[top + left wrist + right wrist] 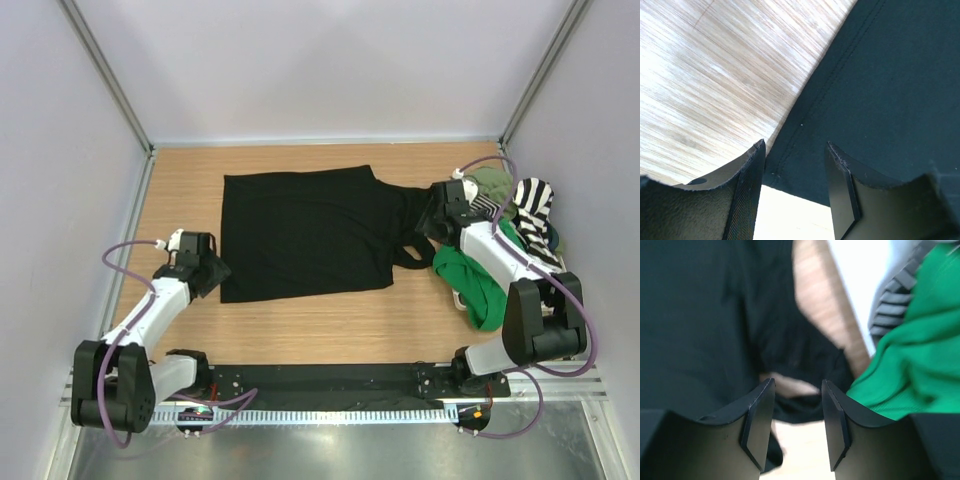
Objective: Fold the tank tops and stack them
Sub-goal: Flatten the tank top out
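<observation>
Black tank top (300,235) lies spread flat at the middle of the worktop (300,330), its hem to the left and its straps to the right. The left arm (150,310) reaches from its near-left base, forearm slanting far and right, and sets the left gripper (215,272) low at the near-left corner of that garment. In the left wrist view the left gripper (795,150) has its jaws parted with nothing between them, the hemmed corner of the black cloth (880,90) lying just beyond the fingertips. The right arm (500,262) rises from its near-right base, bends at a dark elbow and runs far and left across the green tank top (478,285), bringing the right gripper (432,225) over the straps of the black one. From its own wrist, the right gripper (797,385) is likewise parted and holds nothing; black fabric (700,315) lies beneath it and green cloth (910,365) to the right. Light wood grain covers the worktop, and pale walls (320,60) with metal corner posts enclose it on three sides. A black rail (330,378) along the near edge carries both bases. At least five garments show: one black, one green, two striped tank tops (535,210) and one olive tank top (495,182), the last four bunched together at the far right.
</observation>
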You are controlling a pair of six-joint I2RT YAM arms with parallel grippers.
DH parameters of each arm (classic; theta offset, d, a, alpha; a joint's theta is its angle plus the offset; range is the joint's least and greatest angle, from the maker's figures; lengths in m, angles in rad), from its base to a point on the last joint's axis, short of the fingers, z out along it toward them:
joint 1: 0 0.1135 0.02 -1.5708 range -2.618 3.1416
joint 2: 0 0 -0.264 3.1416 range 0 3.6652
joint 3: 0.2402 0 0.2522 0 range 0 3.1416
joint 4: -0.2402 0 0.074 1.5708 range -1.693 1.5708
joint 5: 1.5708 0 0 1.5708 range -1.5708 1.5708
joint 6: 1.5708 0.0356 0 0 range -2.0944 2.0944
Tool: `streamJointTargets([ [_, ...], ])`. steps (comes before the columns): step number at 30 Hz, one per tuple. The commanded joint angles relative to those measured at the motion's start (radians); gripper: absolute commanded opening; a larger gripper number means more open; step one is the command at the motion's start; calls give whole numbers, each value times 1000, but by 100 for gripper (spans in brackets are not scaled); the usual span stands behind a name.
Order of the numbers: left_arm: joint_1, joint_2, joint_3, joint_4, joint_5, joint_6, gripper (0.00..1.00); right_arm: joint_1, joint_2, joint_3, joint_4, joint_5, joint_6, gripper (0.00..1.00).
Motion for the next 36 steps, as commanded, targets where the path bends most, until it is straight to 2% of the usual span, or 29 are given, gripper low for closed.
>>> streamJointTargets([
  [1, 0, 23, 9, -5, -25, 1, 52, 50, -50, -36, 15, -12, 23, 48],
  [9, 0, 124, 44, -3, 29, 18, 48, 80, -72, -111, 21, 10, 19, 47],
  [18, 0, 146, 10, 11, 72, 15, 43, 80, -98, -128, 23, 21, 12, 47],
  [21, 0, 185, 5, 32, 104, 12, 29, 83, -100, -123, 33, 28, 11, 46],
  [22, 0, 196, 7, 37, 109, 8, 19, 83, -96, -122, 35, 33, 9, 46],
  [24, 0, 228, 7, 47, 115, 4, 11, 83, -87, -120, 38, 40, 2, 45],
  [25, 0, 236, 7, 55, 118, 7, 0, 87, -84, -120, 40, 44, 0, 45],
  [31, 9, 219, 16, 15, 54, -3, 0, 94, -63, -128, 38, 60, 0, 45],
  [36, 90, 180, 24, -23, 44, 9, 0, 105, -67, -125, 37, 70, 8, 45],
])
